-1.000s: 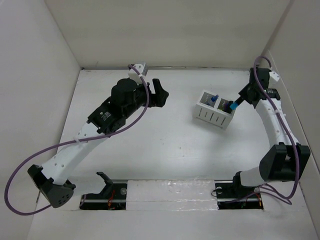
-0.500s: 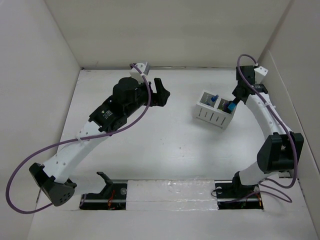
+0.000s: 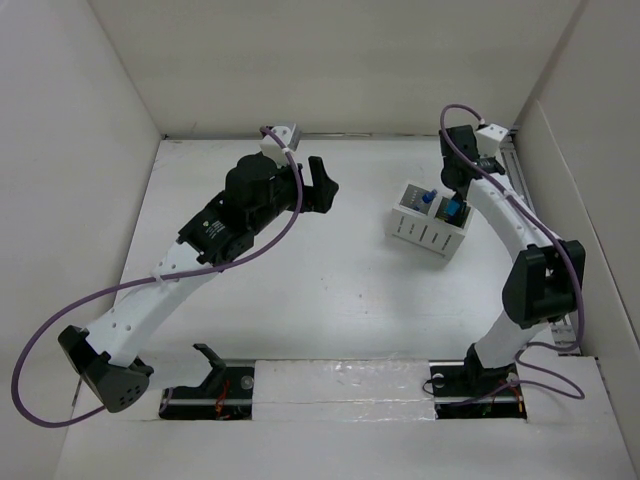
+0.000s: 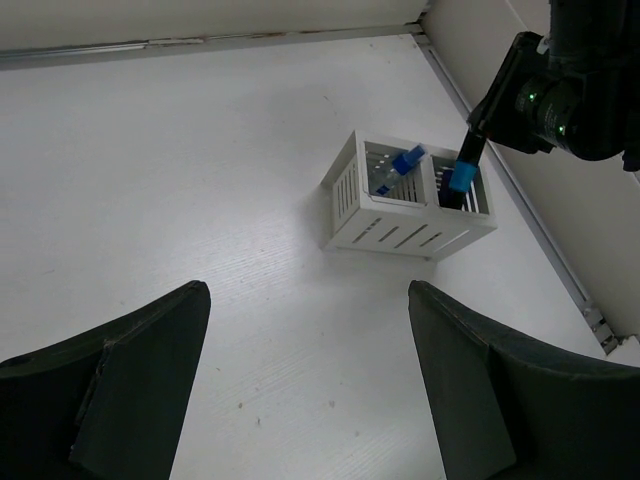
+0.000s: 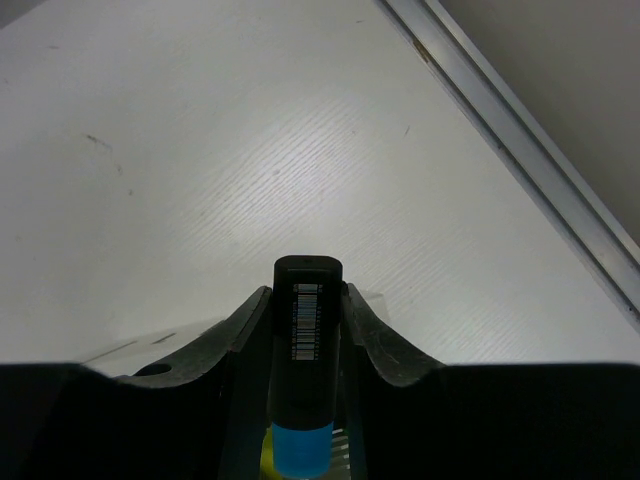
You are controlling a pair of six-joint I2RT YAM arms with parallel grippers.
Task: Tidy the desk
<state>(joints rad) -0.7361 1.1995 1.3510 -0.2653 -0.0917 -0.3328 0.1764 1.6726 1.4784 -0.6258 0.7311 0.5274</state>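
The desk [image 3: 330, 290] is a wide white tabletop. A small white slotted pen holder [image 3: 428, 232] stands at the right; its left compartment holds a blue pen [image 3: 428, 199]. My right gripper [image 3: 456, 198] is above the holder's right compartment, shut on a black marker with a blue band [image 5: 306, 340]. The marker [image 4: 463, 172] points down into that compartment. My left gripper [image 3: 322, 187] is open and empty over bare desk, left of the holder [image 4: 405, 200]; its two dark fingers [image 4: 120, 380] frame the desk.
White walls enclose the desk on the left, back and right. A metal rail [image 5: 520, 135] runs along the right edge, close behind the holder. The arm bases [image 3: 340, 385] sit at the near edge.
My right arm has swung left and back, carrying the marker from beside the holder's right end to over its right compartment and standing it more upright. The left arm has not moved.
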